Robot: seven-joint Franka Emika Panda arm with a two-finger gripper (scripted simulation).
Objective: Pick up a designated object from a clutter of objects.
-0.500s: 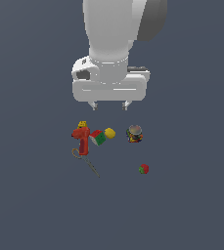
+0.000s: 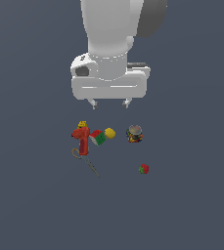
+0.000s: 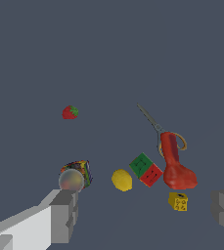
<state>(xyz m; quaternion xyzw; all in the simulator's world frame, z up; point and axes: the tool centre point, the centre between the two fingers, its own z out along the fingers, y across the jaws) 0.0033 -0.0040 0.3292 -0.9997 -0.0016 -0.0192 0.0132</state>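
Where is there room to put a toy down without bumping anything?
Bare floor lies between the can and the strawberry, and all around the group. It is crowded where the drill, cube and lemon sit close together.

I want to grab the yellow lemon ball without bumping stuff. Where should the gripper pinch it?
Probably pinch the lemon ball across its rounded middle, coming straight down. The coloured cube sits close on the exterior view's left, so a finger of the open gripper should avoid that narrow gap.
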